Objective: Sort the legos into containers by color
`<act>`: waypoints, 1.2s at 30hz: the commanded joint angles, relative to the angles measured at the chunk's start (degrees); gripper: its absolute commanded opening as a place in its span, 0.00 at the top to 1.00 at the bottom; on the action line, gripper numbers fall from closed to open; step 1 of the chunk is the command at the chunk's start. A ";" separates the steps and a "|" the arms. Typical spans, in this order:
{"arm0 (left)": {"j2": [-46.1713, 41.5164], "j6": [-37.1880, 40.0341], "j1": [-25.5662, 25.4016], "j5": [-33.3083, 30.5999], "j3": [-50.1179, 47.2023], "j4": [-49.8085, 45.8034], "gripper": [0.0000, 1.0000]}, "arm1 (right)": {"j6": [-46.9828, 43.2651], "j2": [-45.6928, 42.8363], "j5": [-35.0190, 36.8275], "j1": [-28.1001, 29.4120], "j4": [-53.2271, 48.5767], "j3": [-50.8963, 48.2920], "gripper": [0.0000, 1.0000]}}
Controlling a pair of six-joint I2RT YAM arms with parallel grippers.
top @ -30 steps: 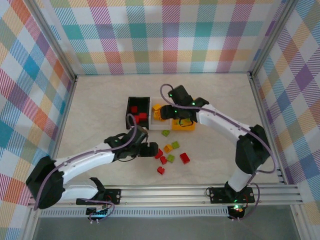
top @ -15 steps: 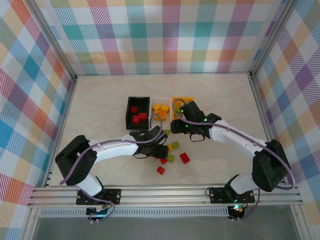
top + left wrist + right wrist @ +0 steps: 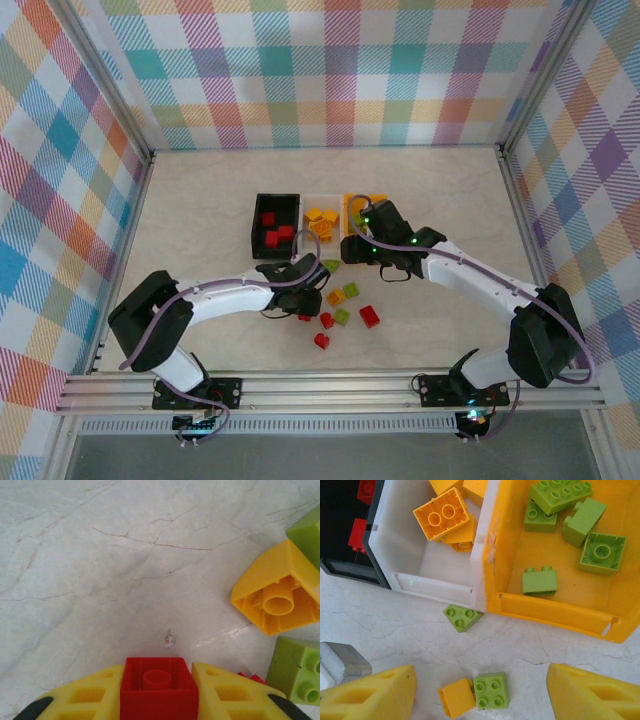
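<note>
**Top external view.** The black bin, white bin and orange-yellow bin stand in a row at mid-table, their side walls touching. The left gripper sits low, just in front of the black bin's near wall. The right gripper hangs over the near edges of the white and orange-yellow bins. A cluster of loose bricks in red, green and orange lies between the two grippers and towards the near rail. The table is bare to the left, to the right and behind the bins, up to the checked walls.

**Left wrist view.** The yellow fingers are closed narrowly on a red brick, one pad pressed to each side, with its hollow underside towards the camera. An orange brick lies upside down to the right, well apart from the fingers. A green brick lies just beside the right finger. Ahead and to the left is open marbled surface.

**Right wrist view.** The right gripper's fingers stand wide apart with nothing between them. Below the gap, a small orange brick touches a square green brick. A tilted green brick lies just outside the white bin's near wall. Orange bricks lie in the white bin and green bricks in the orange-yellow bin. Red bricks show in the black bin at the left edge. A strip of free table separates the bin walls from the fingertips.
</note>
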 commanded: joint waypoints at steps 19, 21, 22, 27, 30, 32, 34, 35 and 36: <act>0.22 1.83 23.78 -8.97 19.77 -4.25 0.79 | 1.13 -3.90 0.76 -0.16 1.64 -4.42 0.30; 4.15 1.83 24.97 -9.88 24.00 -4.04 0.80 | 1.04 -4.56 0.86 -0.27 1.18 -4.59 0.30; 6.32 1.84 25.30 -10.51 26.12 -4.07 0.80 | 1.08 -4.95 0.86 -0.28 0.89 -4.69 0.30; 15.43 1.81 26.96 -11.44 35.63 -6.67 0.80 | 1.48 -7.16 0.21 -0.28 0.45 -5.95 0.29; 19.88 2.26 27.07 -11.32 40.61 -8.86 0.80 | 1.64 -8.34 -0.33 -0.24 -0.25 -6.96 0.29; 22.09 2.35 27.09 -11.14 43.10 -10.45 0.76 | 1.41 -8.59 -2.00 -0.22 -0.86 -7.29 0.28; 22.76 2.37 27.10 -10.82 43.75 -10.57 0.67 | 1.63 -8.59 -3.18 -0.31 -1.44 -7.65 0.27; 22.69 2.40 27.07 -10.50 43.84 -10.48 0.61 | 1.65 -8.83 -3.96 -0.27 -1.56 -8.20 0.27; 22.45 2.23 27.08 -10.00 43.84 -10.25 0.55 | 1.72 -8.98 -4.37 -0.27 -1.69 -8.54 0.27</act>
